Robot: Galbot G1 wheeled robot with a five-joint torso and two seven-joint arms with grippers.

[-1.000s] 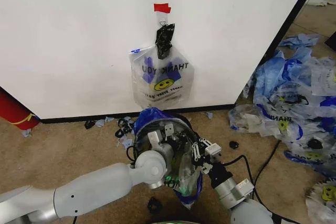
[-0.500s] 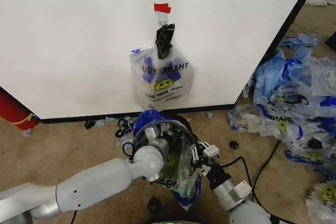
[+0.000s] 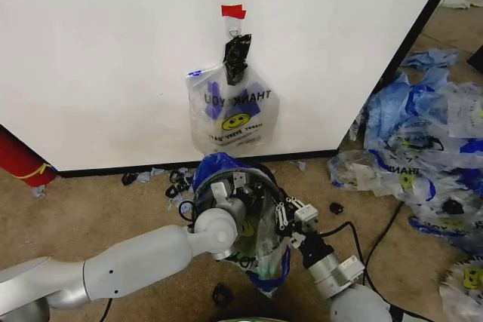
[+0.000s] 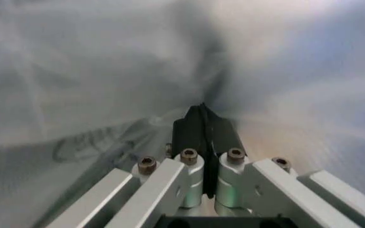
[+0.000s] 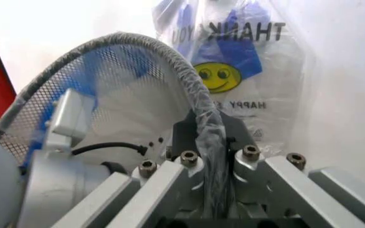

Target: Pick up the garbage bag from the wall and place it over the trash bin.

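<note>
Lining the trash bin [image 3: 235,209], both arms at work

Left gripper [image 4: 203,124] is pinched shut inside the garbage bag [image 3: 266,250]; right gripper [image 5: 209,142] clamps film to the rim. Next, I'd judge, spread film over the remaining rim.

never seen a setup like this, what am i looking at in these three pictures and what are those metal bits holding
This is a two-armed robot photographed by its own cameras. The head view looks down from its head at a white wall and brown floor. The other two pictures come from cameras on its wrists.

On the floor stands a black mesh trash bin with a plastic garbage bag being fitted over it. The left gripper is inside that bag, shut on the plastic. The right gripper is clamped on the bin's rim with the bag's film over it.

Another smiley-face bag hangs on the wall under red tape, with a small black bag above it. More bags lie piled to the right.
</note>
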